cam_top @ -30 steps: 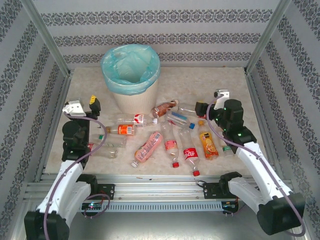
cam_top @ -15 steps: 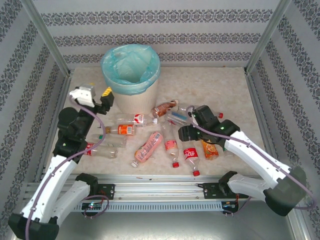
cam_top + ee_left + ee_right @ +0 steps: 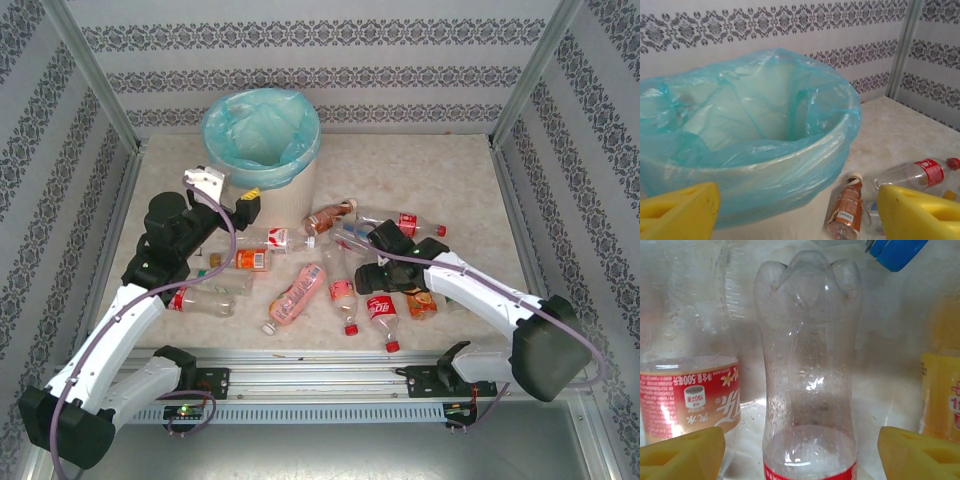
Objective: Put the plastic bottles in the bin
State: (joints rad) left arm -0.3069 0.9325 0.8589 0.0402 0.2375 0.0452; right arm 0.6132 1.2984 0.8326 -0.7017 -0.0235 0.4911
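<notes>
Centring the clear bottle (image 3: 810, 365) between the right gripper's (image 3: 800, 452) wide-open, empty fingers and squeezing at its waist seems best; the left gripper (image 3: 797, 210) likewise gapes empty.

Damask-striped walls (image 3: 320, 60), beige marbled tabletop (image 3: 450, 165)

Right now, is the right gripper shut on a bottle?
No, the right wrist view shows the right gripper open, its yellow fingers apart on either side of a clear bottle.
</notes>
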